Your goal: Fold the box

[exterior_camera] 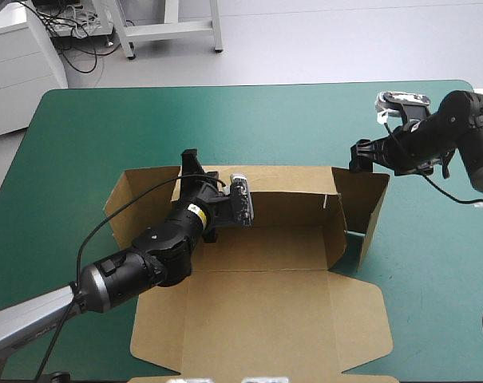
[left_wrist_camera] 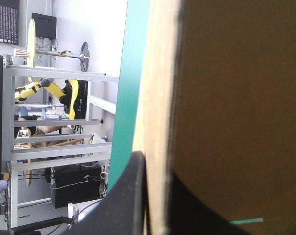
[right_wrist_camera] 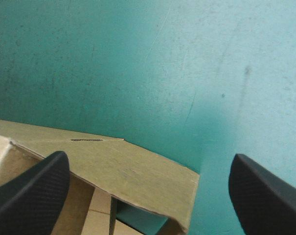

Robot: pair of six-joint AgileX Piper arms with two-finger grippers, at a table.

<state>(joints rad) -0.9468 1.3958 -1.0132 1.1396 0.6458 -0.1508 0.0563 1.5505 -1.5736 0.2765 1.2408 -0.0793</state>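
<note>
Box, brown board, at mid-counter on the teal-green cover; only the high view shows it whole: far wall and right wall raised, left end flap angled outward, broad near panel lying flat toward the near edge. Left hand at the left part of the far wall; the high view shows one black tip above the wall's rim, and the arm covers the rest along with part of the box floor; the left wrist view supplies the grip: the board seen edge-on, a black finger on either side, clamped on the wall. Right hand over the box's far right corner; its spread is unreadable from above; the right wrist view shows its two fingers wide apart, with a raised corner of board below and between them and bare cover ahead; whether it touches the board cannot be told.
</note>
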